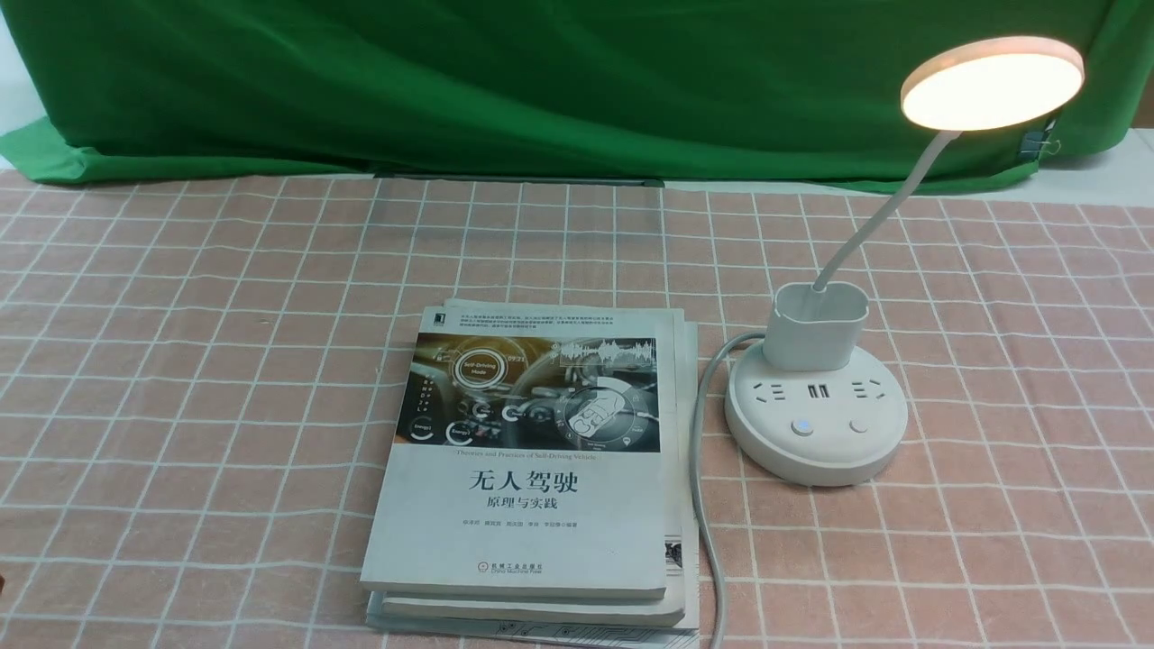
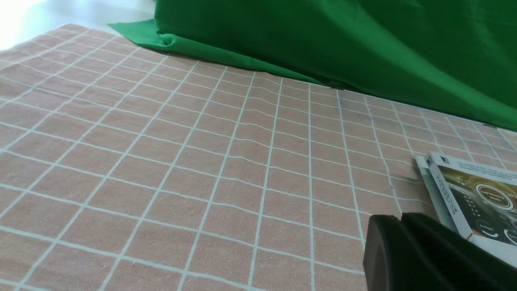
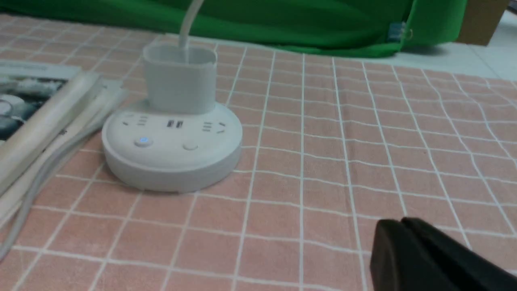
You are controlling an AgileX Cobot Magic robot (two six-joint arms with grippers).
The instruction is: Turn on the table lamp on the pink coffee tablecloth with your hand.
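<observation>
Looking at my setup right now, the table lamp (image 1: 816, 397) is already glowing: the flat round disc head (image 1: 992, 83) is lit warm white and one button on the base (image 3: 142, 141) shows a small blue light, so I'd say the job is basically done. The lamp sits on the pink coffee tablecloth (image 1: 180, 361), on my right side, just beside a stack of books (image 1: 532, 469), with its grey cord (image 1: 701, 469) running along the book edge toward me. That spot makes sense, I think: the head leans over so it can light the reading area.

My right gripper (image 3: 402, 242) hangs low over the cloth, apart from the base and not touching it. Its black jaws look pressed together, with only a thin seam between them and nothing in them. Same story for my left gripper (image 2: 400, 238), closed on nothing, hovering near the corner of the books. Neither arm shows in the front view, so both are pulled well back.

Texture-wise: the lamp is smooth matte white plastic, round puck base with sockets, an oval cup on top, and a thin bendy neck (image 1: 879, 212). The cloth is soft woven stuff with a white grid and slight ripples. The book covers are glossy. A green cloth (image 1: 541, 81) is draped behind.
</observation>
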